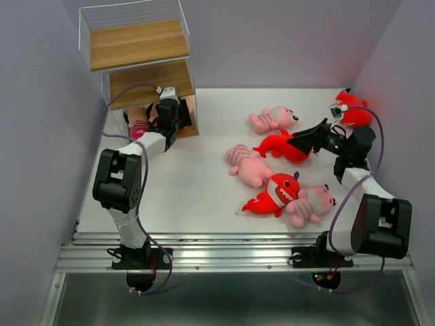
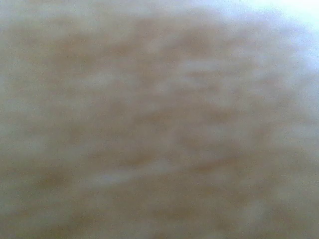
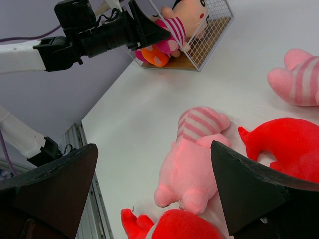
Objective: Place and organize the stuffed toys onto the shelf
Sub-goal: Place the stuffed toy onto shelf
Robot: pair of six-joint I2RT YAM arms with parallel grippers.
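The shelf [image 1: 139, 44] stands at the back left, and its wire wall [image 3: 212, 35] shows in the right wrist view. A black-haired doll in pink stripes [image 3: 179, 22] sits in the bottom tier [image 1: 139, 127]. My left gripper [image 3: 158, 31] reaches into that tier, its tip against the doll; the jaws' spread does not show. The left wrist view is only a brown blur. My right gripper [image 3: 154, 194] is open and holds nothing. It hovers over a red shark and beside a pink striped animal [image 3: 194, 164].
More toys lie on the white table: a pink animal [image 1: 272, 119], another pink animal [image 1: 309, 205] next to a red shark [image 1: 273, 195], and a red shark [image 1: 351, 109] at the far right by the right arm. The wall stands close to the left of the shelf.
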